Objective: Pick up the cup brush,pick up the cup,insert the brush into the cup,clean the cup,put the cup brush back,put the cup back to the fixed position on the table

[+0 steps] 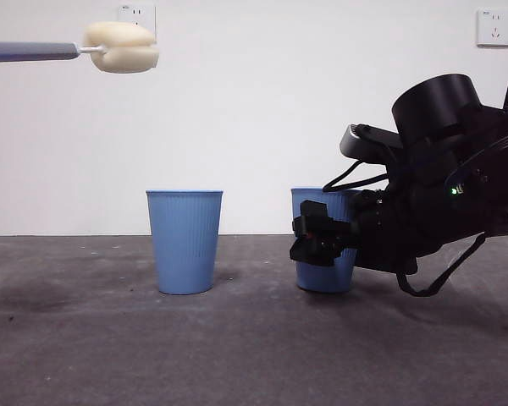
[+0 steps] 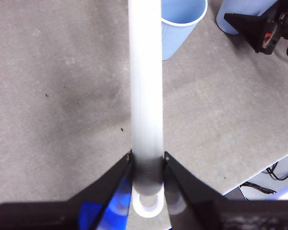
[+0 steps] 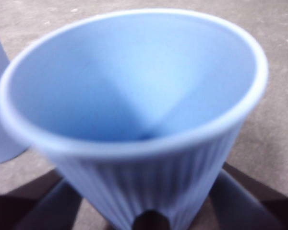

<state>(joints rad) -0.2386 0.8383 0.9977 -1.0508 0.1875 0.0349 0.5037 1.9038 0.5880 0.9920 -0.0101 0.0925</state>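
My left gripper [image 2: 147,165] is shut on the grey handle of the cup brush [image 2: 145,86]. It holds the brush level, high at the left of the front view, with the cream sponge head [image 1: 121,46] in the air. My right gripper [image 1: 319,239] comes in from the right at table height. Its jaws stand against both sides of the right blue cup [image 1: 324,275], which rests on the table [image 1: 237,355]. In the right wrist view this cup [image 3: 134,81] fills the picture, between the jaws of the right gripper [image 3: 144,184]. The left gripper is out of the front view.
A second identical blue cup [image 1: 184,241] stands upright to the left of the held one; it also shows in the left wrist view [image 2: 180,21]. The table's edge [image 2: 259,175] with cables beyond it shows in the left wrist view. Wall sockets [image 1: 494,26] sit on the back wall.
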